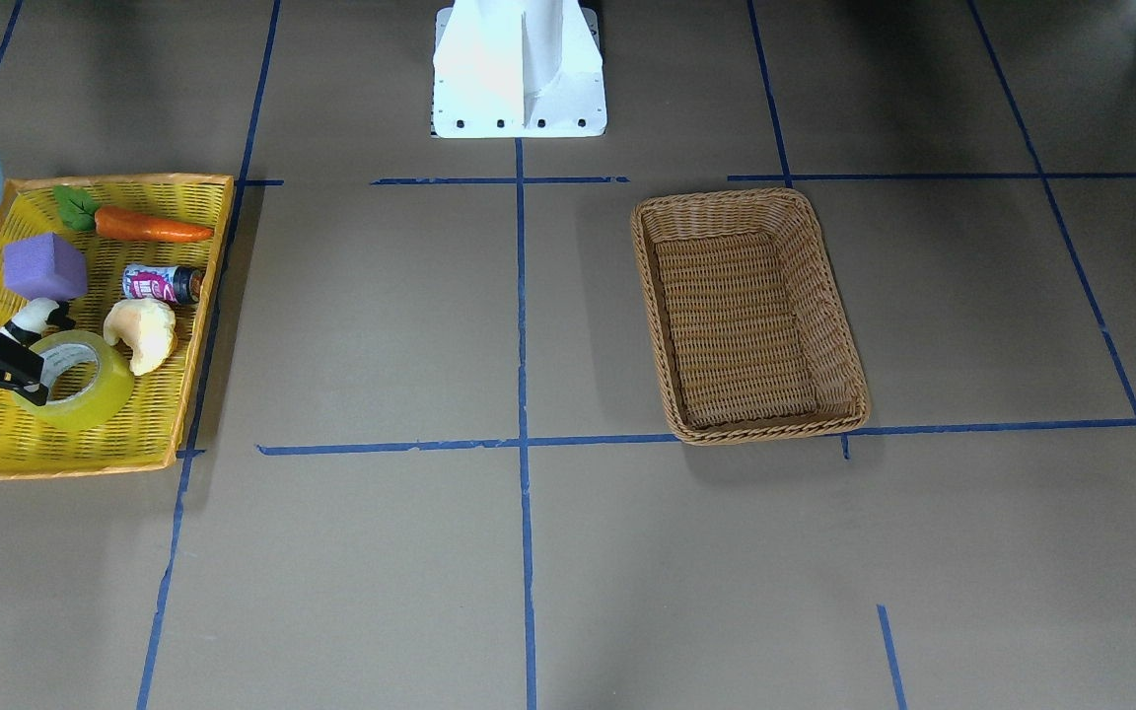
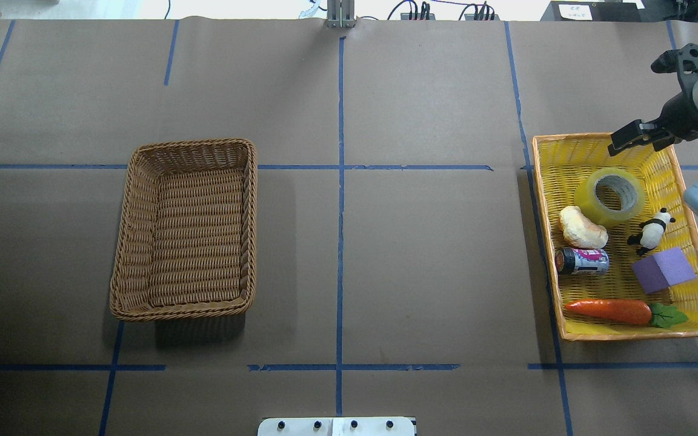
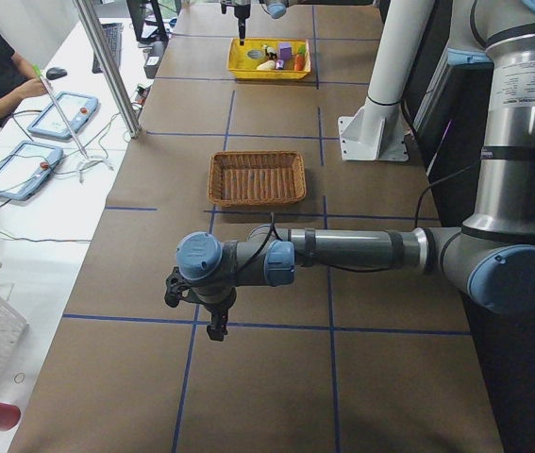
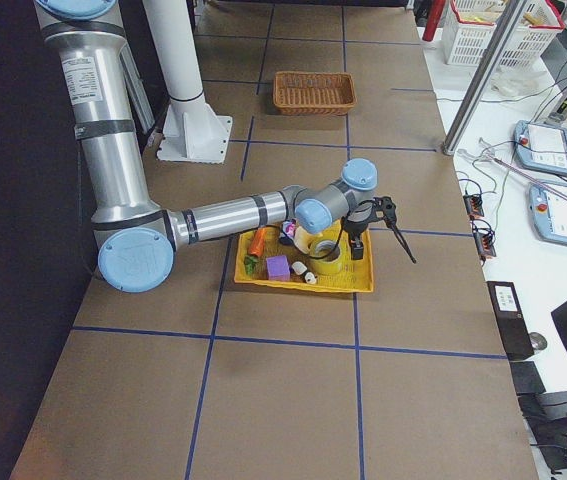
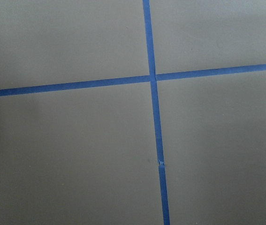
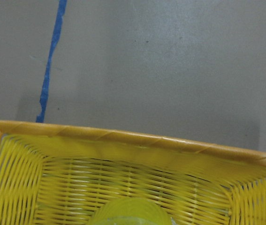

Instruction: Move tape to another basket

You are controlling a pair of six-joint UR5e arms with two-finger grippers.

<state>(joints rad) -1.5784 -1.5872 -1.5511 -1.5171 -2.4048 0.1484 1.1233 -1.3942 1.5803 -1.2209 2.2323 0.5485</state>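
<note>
Front-facing view: the tape (image 1: 85, 385) lies flat, core upward, in the yellow tray (image 1: 154, 424). The right gripper (image 1: 16, 363) is at the tape's edge, its jaws open. The roll looks light, stiff and slick; pinching one wall through the core seems safest.

Overhead: the wicker basket (image 2: 194, 236) sits well apart. The small can's (image 2: 582, 260) label is unreadable.

Left view: the left gripper (image 3: 212, 319) hangs above the table, its jaws' state unclear.

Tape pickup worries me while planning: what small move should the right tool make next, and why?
Probably ease the right tool back toward the robot until it sits over the tape. It hovers above the far end of the yellow tray, and its wrist view catches only the roll's edge at the frame's bottom.
</note>
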